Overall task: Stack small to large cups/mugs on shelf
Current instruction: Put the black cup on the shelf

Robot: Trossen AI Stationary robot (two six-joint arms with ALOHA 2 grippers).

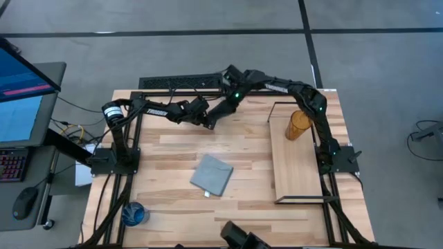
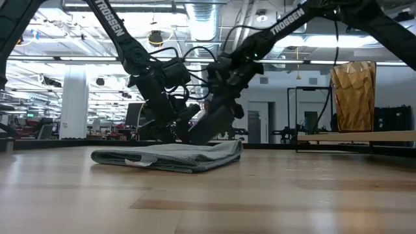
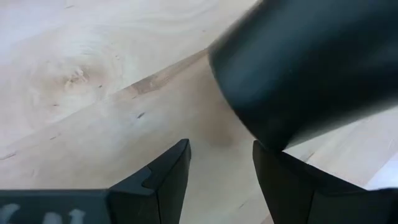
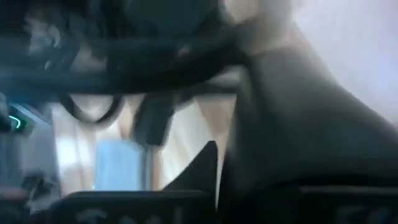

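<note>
The black cup (image 2: 213, 123) is tilted above the table's far middle, in my right gripper (image 1: 225, 105), which reaches in from the right. It also shows in the high view (image 1: 216, 117) and the left wrist view (image 3: 311, 62). My left gripper (image 3: 221, 180) is open right beside the cup, its fingers low over the bare wood. The amber tumbler (image 1: 297, 124) stands upright on the far end of the shelf (image 1: 297, 173). The blue cup (image 1: 135, 214) stands at the table's near left corner. My right gripper is shut on the black cup's upper part (image 2: 224, 97), coming down at a slant from the far right. The cup hangs tilted below it, its lower end toward the left gripper. The wrist view is blurred and the grip is hidden; whether the cup touches the table, I cannot tell.
A grey-blue folded cloth (image 1: 211, 174) lies flat at the table's middle, in front of both grippers. The shelf's black wire frame (image 1: 271, 121) rises at its far end. The bare tabletop (image 1: 166, 149) shows on the left of the cloth.
</note>
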